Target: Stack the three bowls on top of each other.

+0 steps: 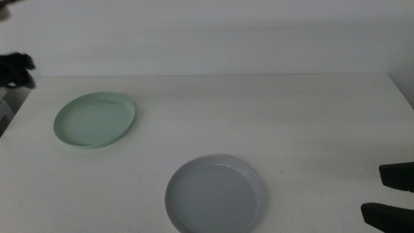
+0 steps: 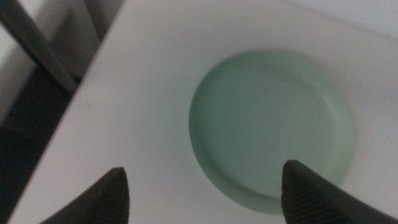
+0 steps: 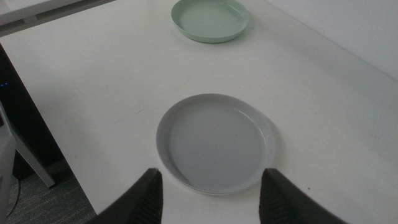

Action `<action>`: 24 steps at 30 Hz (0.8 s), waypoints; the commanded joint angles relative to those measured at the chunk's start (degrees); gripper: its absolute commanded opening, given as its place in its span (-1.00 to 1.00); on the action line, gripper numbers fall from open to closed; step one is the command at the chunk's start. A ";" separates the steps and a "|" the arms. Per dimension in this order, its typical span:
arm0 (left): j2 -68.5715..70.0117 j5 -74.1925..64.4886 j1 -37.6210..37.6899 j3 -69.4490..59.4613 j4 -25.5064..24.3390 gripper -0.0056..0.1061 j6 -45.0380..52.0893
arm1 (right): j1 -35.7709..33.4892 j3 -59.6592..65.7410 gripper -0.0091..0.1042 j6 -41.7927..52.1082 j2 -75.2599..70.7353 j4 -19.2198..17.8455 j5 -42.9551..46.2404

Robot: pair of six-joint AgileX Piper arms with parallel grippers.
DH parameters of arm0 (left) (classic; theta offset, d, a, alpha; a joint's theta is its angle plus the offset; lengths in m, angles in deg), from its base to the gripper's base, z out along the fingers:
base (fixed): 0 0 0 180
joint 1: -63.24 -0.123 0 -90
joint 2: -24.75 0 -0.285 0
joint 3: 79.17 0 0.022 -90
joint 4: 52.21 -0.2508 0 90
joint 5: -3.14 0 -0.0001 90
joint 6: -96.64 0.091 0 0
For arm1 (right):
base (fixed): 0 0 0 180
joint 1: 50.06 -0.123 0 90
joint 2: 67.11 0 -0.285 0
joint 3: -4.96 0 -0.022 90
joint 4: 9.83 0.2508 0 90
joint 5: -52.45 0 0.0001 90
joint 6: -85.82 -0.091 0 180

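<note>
1. From the middle view, two bowls sit on the white tabletop point(image 1: 259, 110). The green bowl point(image 1: 94, 120) lies near the left edge, toward the far side. The grey bowl point(image 1: 215, 195) lies at the near edge, about midway along it, and its near rim is cut off by the picture. The two are well apart. The right gripper point(image 1: 391, 195) shows at the near right corner, its two dark jaws apart, well to the side of the grey bowl and touching nothing. A dark shape at the far left corner may be part of the left arm; I cannot tell.

2. From the left wrist view, the left gripper point(image 2: 205, 199) hangs above the tabletop with its jaws wide apart and nothing between them. The green bowl point(image 2: 272, 127) lies just beyond the jaws, close to the table's edge, with floor and a table leg beside it.

3. From the right wrist view, the right gripper point(image 3: 208, 196) is partly open, holding nothing. The grey bowl point(image 3: 216, 142) lies right ahead of the jaws, near the table's edge, and the green bowl point(image 3: 210, 19) sits much farther on.
</note>
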 commanded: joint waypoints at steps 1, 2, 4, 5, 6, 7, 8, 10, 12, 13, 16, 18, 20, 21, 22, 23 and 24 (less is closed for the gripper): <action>-2.67 1.92 -0.05 3.87 2.22 0.54 1.52 | -0.06 -1.33 -0.12 0.58 0.07 0.93 3.30; -5.05 1.83 -0.05 5.30 2.62 0.54 2.60 | -0.06 -1.33 -0.12 0.58 0.07 0.93 3.30; -9.44 1.95 -0.05 8.56 2.70 0.54 3.33 | -0.06 -1.33 -0.12 0.58 0.07 0.93 3.30; -11.92 1.51 -0.09 10.59 2.70 0.54 3.34 | -0.06 -1.33 -0.12 0.58 0.07 0.93 3.30; -13.85 0.87 -0.12 12.25 2.75 0.54 3.39 | -0.06 -1.33 -0.12 0.58 0.07 0.93 3.30; -16.25 -0.03 -0.12 14.29 2.75 0.54 3.52 | -0.06 -1.33 -0.12 0.58 0.07 0.93 3.30; -18.55 -1.13 -0.12 16.12 2.83 0.54 3.52 | -0.06 -1.33 -0.12 0.58 0.07 0.93 3.30; -22.39 -2.11 -0.12 18.63 3.54 0.54 3.46 | -0.06 -1.33 -0.12 0.58 0.07 0.93 3.30; -25.91 -2.01 -0.12 20.19 4.24 0.54 3.46 | -0.06 -1.33 -0.12 0.58 0.07 0.93 3.30; -27.34 -1.67 -0.12 20.73 4.33 0.54 3.46 | -0.06 -1.33 -0.12 0.58 0.07 0.93 3.30; -30.47 0.33 -0.12 21.11 5.39 0.54 3.52 | -0.06 -1.33 -0.12 0.58 0.07 0.93 3.30; -31.99 1.16 -0.12 21.11 6.00 0.50 3.59 | -0.06 -1.33 -0.12 0.58 0.07 0.93 3.30; -33.23 1.78 -0.12 21.11 6.36 0.43 3.59 | -0.06 -1.33 -0.12 0.58 0.07 0.93 3.30; -33.78 1.98 -0.12 21.11 6.36 0.38 3.59 | -0.06 -1.33 -0.12 0.58 0.07 0.93 3.30; -34.16 2.19 -0.05 21.11 6.54 0.30 3.59 | -0.06 -1.33 -0.12 0.58 0.07 0.93 3.30; -34.67 2.38 -0.05 21.11 6.68 0.20 3.54 | -0.06 -1.33 -0.12 0.58 0.07 0.93 3.30; -35.02 2.43 -0.01 21.11 6.86 0.11 3.54 | -0.06 -1.33 -0.12 0.58 0.07 0.93 3.30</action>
